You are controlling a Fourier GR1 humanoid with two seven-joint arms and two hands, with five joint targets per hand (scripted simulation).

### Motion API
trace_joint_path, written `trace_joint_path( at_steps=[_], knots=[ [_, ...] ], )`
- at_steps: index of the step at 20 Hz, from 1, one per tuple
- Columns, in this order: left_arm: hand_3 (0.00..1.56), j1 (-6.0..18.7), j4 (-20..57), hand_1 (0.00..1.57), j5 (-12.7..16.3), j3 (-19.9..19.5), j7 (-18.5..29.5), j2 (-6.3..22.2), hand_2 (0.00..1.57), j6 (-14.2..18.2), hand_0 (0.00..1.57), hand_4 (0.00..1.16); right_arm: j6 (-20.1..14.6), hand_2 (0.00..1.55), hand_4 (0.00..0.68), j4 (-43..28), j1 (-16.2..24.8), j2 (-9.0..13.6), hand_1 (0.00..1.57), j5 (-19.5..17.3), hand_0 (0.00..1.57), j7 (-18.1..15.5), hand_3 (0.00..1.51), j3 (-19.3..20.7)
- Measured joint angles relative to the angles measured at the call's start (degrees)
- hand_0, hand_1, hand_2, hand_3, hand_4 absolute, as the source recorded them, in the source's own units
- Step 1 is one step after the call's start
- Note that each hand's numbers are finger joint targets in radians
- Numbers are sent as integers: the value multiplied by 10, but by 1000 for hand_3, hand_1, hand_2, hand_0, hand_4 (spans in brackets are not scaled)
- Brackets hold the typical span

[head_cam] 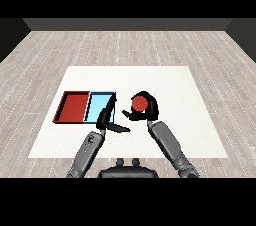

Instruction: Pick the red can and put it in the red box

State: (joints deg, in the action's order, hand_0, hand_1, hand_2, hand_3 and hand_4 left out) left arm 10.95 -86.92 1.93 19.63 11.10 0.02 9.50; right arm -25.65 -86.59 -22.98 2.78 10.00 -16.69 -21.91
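Note:
The red can (139, 103) is seen from above, its round top showing, just right of the light blue tray. My right hand (148, 109) is curled round it, fingers arching over the far side and thumb reaching left along the near side. Whether the can rests on the table or is lifted I cannot tell. The red tray (73, 107) lies at the left, joined to the light blue tray (100, 106). My left hand (107, 117) hovers over the blue tray's near right corner, fingers straight, thumb pointing right, holding nothing.
The white table (170, 82) stretches to the far side and right of the trays. Both grey forearms come in from the lower edge. Grey wood floor surrounds the table.

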Motion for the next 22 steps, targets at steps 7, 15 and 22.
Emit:
trace_joint_path(
  at_steps=[7,15,22],
  knots=[
    [0,21,69,0,33,29,28,0,0,24,0,0,30,1427,654,1,4,-20,1463,-21,1463,-5,1384,16],
    [0,45,90,0,65,46,27,0,0,41,0,0,12,1442,666,11,1,-26,1454,-13,1454,-22,1394,-14],
    [0,63,121,0,100,77,54,0,0,61,0,0,-5,1452,654,-27,22,-27,1507,4,1507,-14,1411,-55]
  ],
)
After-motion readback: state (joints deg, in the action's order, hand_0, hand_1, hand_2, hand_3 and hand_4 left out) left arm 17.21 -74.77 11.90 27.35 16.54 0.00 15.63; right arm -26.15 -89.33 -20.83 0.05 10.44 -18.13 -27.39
